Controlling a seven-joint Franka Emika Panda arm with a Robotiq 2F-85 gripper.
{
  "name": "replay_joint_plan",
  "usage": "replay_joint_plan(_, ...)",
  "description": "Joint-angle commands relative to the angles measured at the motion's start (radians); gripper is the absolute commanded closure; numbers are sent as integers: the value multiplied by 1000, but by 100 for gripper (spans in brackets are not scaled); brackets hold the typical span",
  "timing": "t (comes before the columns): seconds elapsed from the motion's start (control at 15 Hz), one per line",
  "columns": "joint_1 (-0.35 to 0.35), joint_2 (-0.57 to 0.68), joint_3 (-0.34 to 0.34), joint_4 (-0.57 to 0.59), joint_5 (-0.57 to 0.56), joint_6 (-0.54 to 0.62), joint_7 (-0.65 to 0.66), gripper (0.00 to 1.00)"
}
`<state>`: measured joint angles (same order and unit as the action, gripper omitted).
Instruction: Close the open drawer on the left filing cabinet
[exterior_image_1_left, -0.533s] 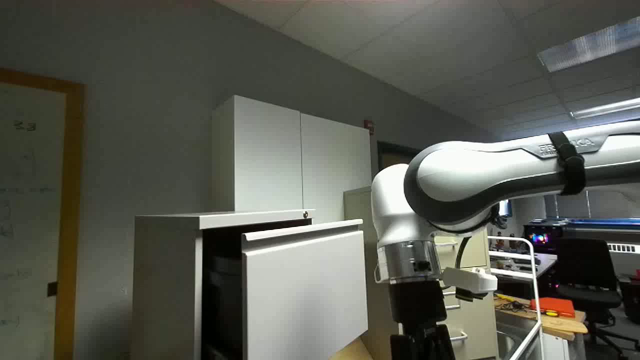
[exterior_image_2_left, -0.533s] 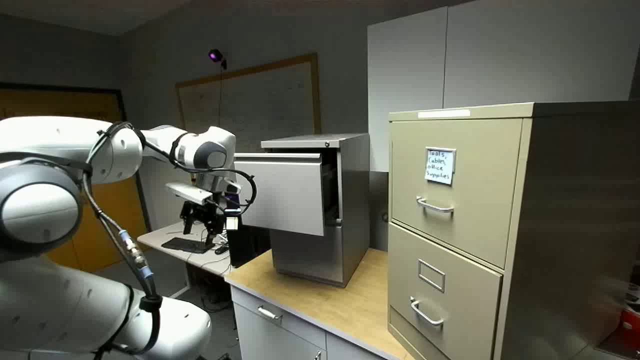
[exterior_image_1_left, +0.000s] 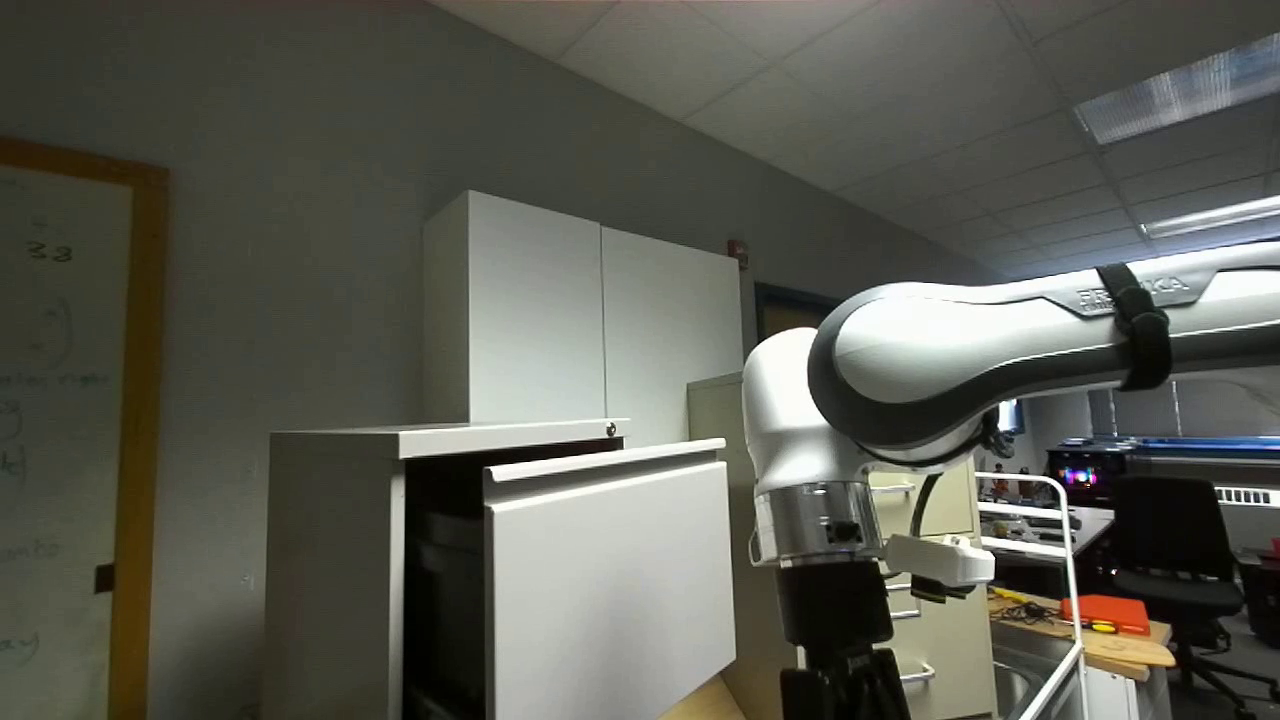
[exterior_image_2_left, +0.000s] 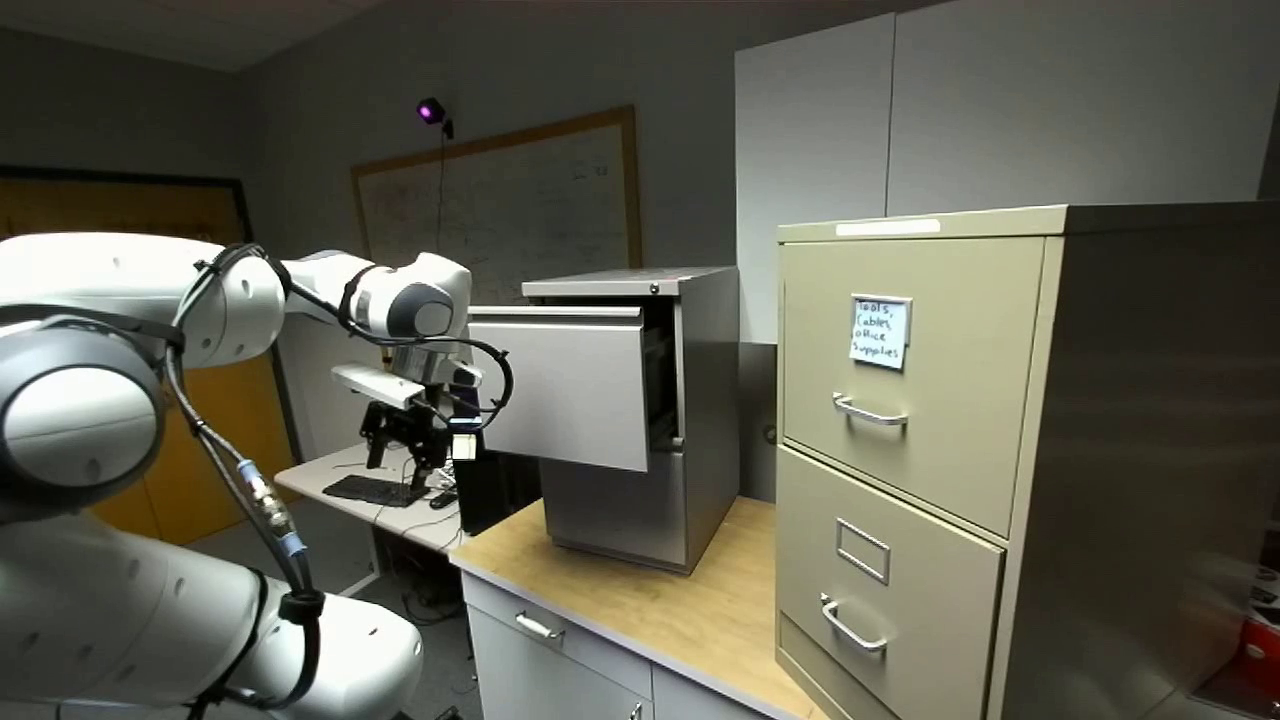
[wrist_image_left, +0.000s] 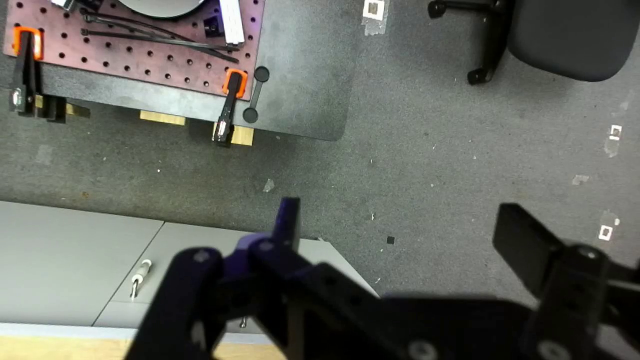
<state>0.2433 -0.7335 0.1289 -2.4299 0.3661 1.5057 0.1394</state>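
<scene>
The drawer (exterior_image_1_left: 612, 580) has a plain flat white front and stands pulled out of the upper part of the left filing cabinet (exterior_image_1_left: 332, 570), with a dark gap behind it. In an exterior view the drawer (exterior_image_2_left: 565, 390) and the left filing cabinet (exterior_image_2_left: 712, 420) also show, the cabinet standing on a wooden counter. My gripper (wrist_image_left: 400, 215) points down with its black fingers wide apart and nothing between them. In an exterior view the gripper (exterior_image_2_left: 400, 465) hangs apart from the drawer, in front of its face. The wrist view shows neither drawer nor cabinet.
A beige filing cabinet (exterior_image_2_left: 905, 480) with handled drawers stands beside on the counter (exterior_image_2_left: 620, 590). A white cupboard (exterior_image_1_left: 535, 310) is behind. The wrist view shows the floor, a table with a pegboard (wrist_image_left: 165, 60) and a chair (wrist_image_left: 570, 40).
</scene>
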Motion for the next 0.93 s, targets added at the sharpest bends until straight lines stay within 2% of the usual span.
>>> replay_joint_plan(0.0,-35,-2,25,3,13,-9,-17,0)
replay_joint_plan(0.33,-40,-10,21,-11,16,-13,-13,0)
replay_joint_plan(0.6,-67,-22,57,-33,-10,-5,25,0)
replay_joint_plan(0.87,-100,-11,139,-14,-53,124,84,0)
